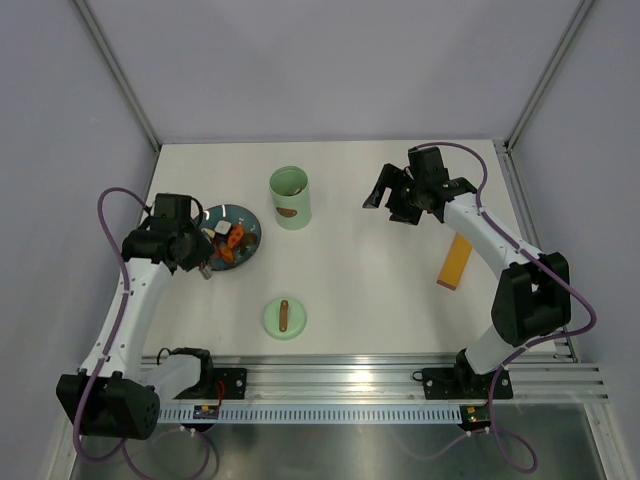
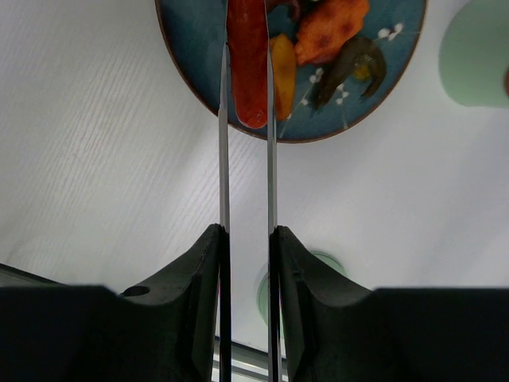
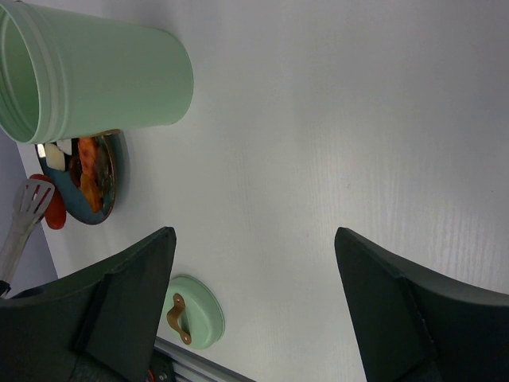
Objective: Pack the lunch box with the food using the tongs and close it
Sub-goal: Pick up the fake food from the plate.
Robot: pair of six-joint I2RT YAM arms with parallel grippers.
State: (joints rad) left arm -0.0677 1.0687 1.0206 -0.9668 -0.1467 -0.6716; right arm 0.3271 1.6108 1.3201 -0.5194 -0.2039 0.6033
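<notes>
In the left wrist view my left gripper [image 2: 246, 231] is shut on the silver tongs [image 2: 224, 159], whose two arms run up to the blue plate [image 2: 195, 56]. A long red piece of food [image 2: 248, 64] is pinched between the tong arms over the plate's rim. More food [image 2: 330, 28] lies on the plate. The mint-green lunch box [image 1: 290, 197] stands open at the table's middle back, and its lid [image 1: 284, 317] lies handle-up near the front. My right gripper [image 1: 405, 200] hangs open and empty to the right of the lunch box [image 3: 103, 76].
A flat orange-yellow strip [image 1: 455, 262] lies at the right of the table, beside the right arm. The plate [image 1: 232, 238] sits left of the lunch box. Grey walls close the table at the back and sides.
</notes>
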